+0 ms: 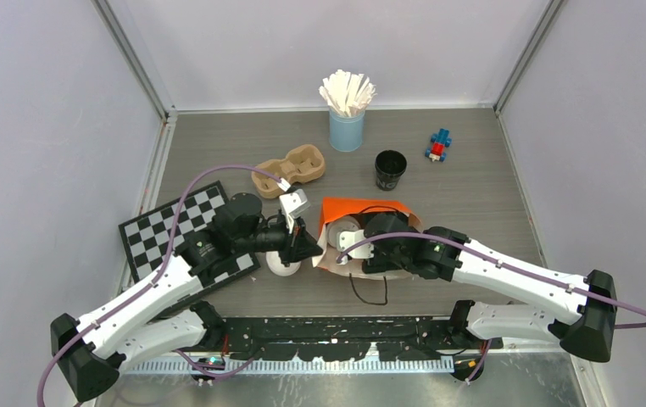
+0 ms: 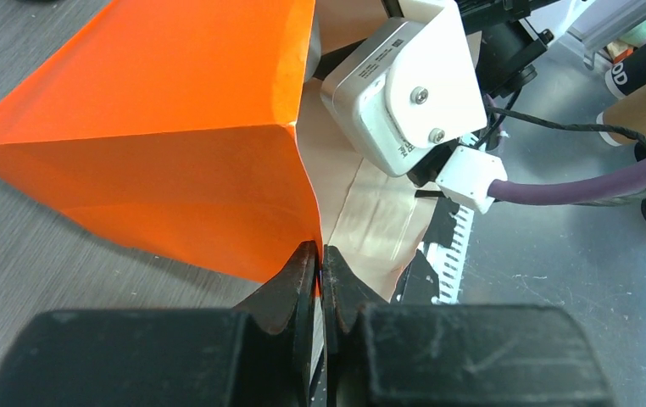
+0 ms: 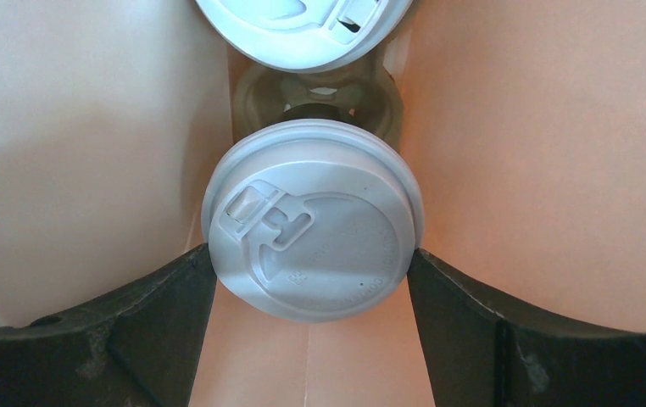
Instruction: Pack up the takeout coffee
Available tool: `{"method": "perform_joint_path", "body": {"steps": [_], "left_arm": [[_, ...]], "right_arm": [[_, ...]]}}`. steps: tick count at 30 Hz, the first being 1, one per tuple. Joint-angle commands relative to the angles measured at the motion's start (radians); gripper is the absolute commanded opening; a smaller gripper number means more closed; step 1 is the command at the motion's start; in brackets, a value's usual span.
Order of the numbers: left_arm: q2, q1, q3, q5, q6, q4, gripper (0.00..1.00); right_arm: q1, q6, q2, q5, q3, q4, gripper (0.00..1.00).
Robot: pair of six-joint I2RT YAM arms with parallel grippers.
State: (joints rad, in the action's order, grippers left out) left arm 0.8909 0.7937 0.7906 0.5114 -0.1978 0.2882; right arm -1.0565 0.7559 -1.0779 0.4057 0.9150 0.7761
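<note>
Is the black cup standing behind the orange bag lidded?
No, the black cup stands open-topped, dark inside showing, no white lid on it.

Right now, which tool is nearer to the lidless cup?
Right. The right tool, holding a lidded cup inside the bag, is on the near side of the lidless cup; the left tool pinches the bag's left edge, farther off.

Two cups (image 3: 315, 233) inside bag (image 1: 362, 208) (stirrers (image 1: 347, 91) behind)

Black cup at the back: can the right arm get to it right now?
Probably not yet. The right gripper is inside the bag, shut on a lidded cup. It would have to let go and pull out first; beyond the bag, the way to the black cup looks free.
</note>
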Motion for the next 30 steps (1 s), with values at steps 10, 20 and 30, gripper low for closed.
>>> {"method": "perform_joint_path", "body": {"steps": [10,20,30], "left_arm": [[0.006,0.002,0.031,0.018,0.029,-0.036,0.09],[0.017,0.001,0.05,0.019,0.031,-0.022,0.15],[0.022,0.002,0.061,0.019,0.005,-0.002,0.13]], "right_arm": [[0.015,0.087,-0.001,0.007,-0.014,-0.122,0.85],[0.016,0.102,-0.036,0.007,-0.018,-0.137,0.85],[0.033,0.103,-0.034,0.002,-0.033,-0.143,0.85]]}}
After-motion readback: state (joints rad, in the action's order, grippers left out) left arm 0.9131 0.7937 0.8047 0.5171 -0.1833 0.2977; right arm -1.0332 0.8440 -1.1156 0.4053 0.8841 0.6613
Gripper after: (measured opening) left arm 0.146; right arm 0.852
